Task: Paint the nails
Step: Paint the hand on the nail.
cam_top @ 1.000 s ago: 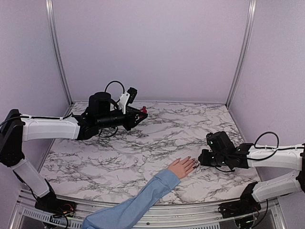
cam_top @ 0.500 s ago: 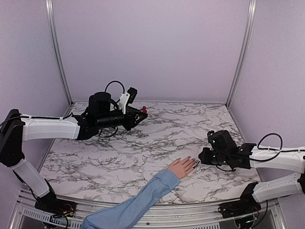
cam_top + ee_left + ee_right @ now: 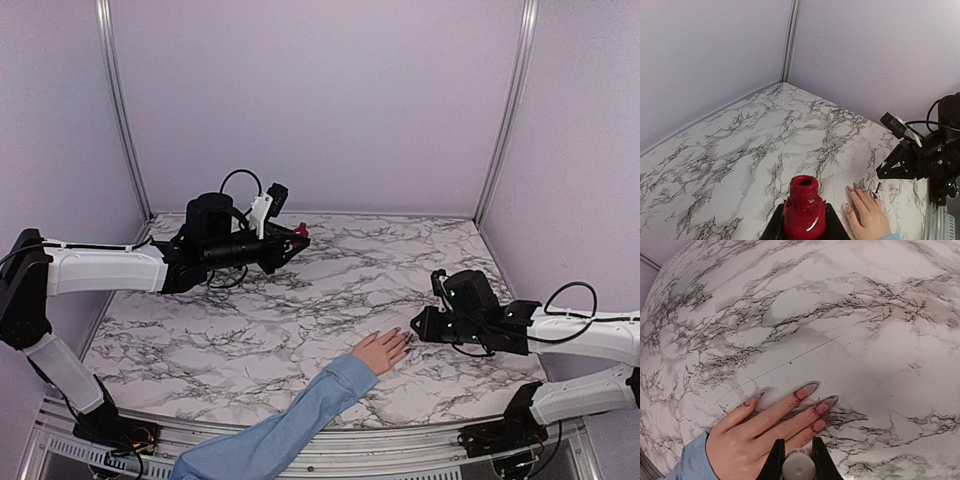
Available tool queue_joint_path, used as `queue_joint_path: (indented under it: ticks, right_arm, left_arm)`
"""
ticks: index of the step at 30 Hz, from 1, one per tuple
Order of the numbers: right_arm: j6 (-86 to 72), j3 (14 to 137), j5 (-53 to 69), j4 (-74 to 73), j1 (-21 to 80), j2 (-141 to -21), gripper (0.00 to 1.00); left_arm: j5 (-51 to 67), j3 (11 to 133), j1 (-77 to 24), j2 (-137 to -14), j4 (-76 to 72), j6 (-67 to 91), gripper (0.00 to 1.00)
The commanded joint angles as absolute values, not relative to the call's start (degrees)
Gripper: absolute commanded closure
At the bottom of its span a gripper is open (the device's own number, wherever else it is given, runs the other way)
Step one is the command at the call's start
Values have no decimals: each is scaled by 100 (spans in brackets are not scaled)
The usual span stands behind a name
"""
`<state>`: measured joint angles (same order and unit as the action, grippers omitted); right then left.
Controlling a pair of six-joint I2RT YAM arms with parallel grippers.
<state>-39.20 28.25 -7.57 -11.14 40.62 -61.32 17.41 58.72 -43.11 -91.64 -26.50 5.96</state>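
My left jaws are clamped on either side of an open red nail-polish bottle [image 3: 802,212]. It is held upright above the marble-patterned bench [image 3: 340,285] with no cap on its neck. From overhead, my left arm [image 3: 110,268] reaches across the far left of the bench, and the bottle is well apart from the human hand [image 3: 382,351].

The hand lies palm down near the front edge, right of centre, with its fingers spread and pointing toward my right arm [image 3: 570,332]. A light blue sleeve [image 3: 290,425] runs back from the wrist toward the near edge.

My right jaws are narrowed onto a small round pale brush cap [image 3: 798,467], just above the little-finger side of the hand. From my left wrist, a thin dark brush stem [image 3: 878,188] slants down from them to a red tip beside the little finger. I cannot tell whether it touches.

The nails [image 3: 801,393] are at the fingertips resting on the bench, directly in front of my right jaws. They look pinkish from my right wrist, and three show clearly there. A fourth, on the finger farthest from the cap, is seen edge-on. It is the thumb's.
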Motion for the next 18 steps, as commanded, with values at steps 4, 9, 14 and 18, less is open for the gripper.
queue_joint_path:
  ticks: [4, 9, 14, 18]
  right_arm:
    - [-3841, 3022, -679, -1178, 4115, -6369, 100]
    - [-3850, 3002, -705, -1204, 4113, -6391, 100]
    - [-3898, 3020, -823, -1342, 4120, -6381, 100]
    - [-3916, 3015, -874, -1389, 4121, -6376, 100]
  left_arm:
    - [1696, 5924, -4307, -9160, -2696, 543, 100]
    - [1705, 5933, -4304, -9185, -2690, 552, 100]
    - [1714, 5963, -4306, -9210, -2698, 569, 100]
    - [1721, 5968, -4302, -9219, -2691, 577, 100]
